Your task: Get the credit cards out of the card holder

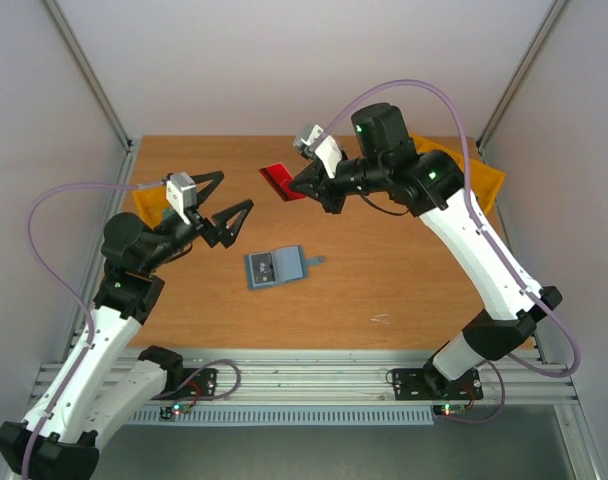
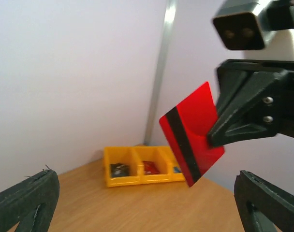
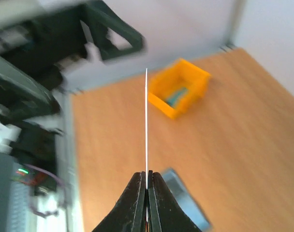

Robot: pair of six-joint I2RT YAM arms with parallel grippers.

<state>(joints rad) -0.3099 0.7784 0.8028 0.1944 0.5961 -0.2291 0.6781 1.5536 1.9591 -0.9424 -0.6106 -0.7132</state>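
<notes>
- Plainly, the right pincer point(image 1: 304, 187) is clenched on the red credit card point(image 1: 280, 181). It holds the card by one long edge, up in the air over the far middle of the tabletop point(image 1: 404, 290).
- The left pincer point(image 1: 235, 192) is released, its jaws spread wide and touching nothing. The card hangs just ahead of it, apart from both fingers.
- In the left wrist view the card's long axis slants, with the free long edge toward the left arm and the black stripe running along its length. In the right wrist view it shows as a thin edge-on line rising straight out of the closed fingers.
- The card holder point(image 1: 275, 267) lies open and flat on the tabletop below, between the two arms and nearer the bases than either pincer. The left pincer looks slightly the closer.
- A greyish panel shows on the holder's left half. I cannot tell whether it is the second card.
- Judgement: the red card is out. The next move turns on lowering it clear of the holder, then reaching down and nearer for what remains.
- A yellow bin point(image 1: 484, 180) sits at the far right edge, behind the right arm.
</notes>
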